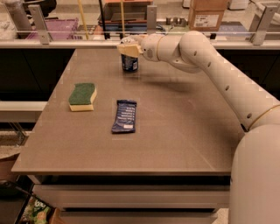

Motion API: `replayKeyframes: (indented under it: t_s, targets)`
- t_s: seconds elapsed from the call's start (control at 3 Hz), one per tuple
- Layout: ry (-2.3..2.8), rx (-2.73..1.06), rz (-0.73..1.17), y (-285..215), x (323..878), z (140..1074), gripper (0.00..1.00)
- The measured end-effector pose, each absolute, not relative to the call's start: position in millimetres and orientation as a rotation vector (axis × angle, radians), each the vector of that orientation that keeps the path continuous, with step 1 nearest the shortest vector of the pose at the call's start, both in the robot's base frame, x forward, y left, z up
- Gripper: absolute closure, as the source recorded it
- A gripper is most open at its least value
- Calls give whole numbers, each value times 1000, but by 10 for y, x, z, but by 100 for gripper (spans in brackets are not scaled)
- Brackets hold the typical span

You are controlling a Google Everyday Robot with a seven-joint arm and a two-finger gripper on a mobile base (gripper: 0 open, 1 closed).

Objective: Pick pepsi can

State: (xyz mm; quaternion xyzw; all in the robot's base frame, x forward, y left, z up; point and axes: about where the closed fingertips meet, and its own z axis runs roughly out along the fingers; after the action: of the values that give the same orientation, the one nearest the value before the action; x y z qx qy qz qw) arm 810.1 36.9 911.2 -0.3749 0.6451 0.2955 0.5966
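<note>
The small upright dark blue metal pepsi can (129,64) stands on the brown worktop (183,131), well behind the flat dark blue snack wrapper (124,116). The white arm's tool (128,48) sits at the can's top; whether it is clenched or released, I cannot tell. A green-and-yellow sponge (82,96) lies left of the wrapper.

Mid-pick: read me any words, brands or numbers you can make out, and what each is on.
No text can be read.
White print on the pepsi can, with the gripper at its top: blurred.
White text on the snack wrapper: too small.
Label on the cardboard box at the back: unreadable.
</note>
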Motion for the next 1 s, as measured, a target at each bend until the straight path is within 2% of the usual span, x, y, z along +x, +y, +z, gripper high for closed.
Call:
replayKeyframes:
  t_s: [0.33,1.0]
  targets:
    - [1497,-873,690,398,8098,9107,100]
    - [1418,-939,726,308,8082,9290,100]
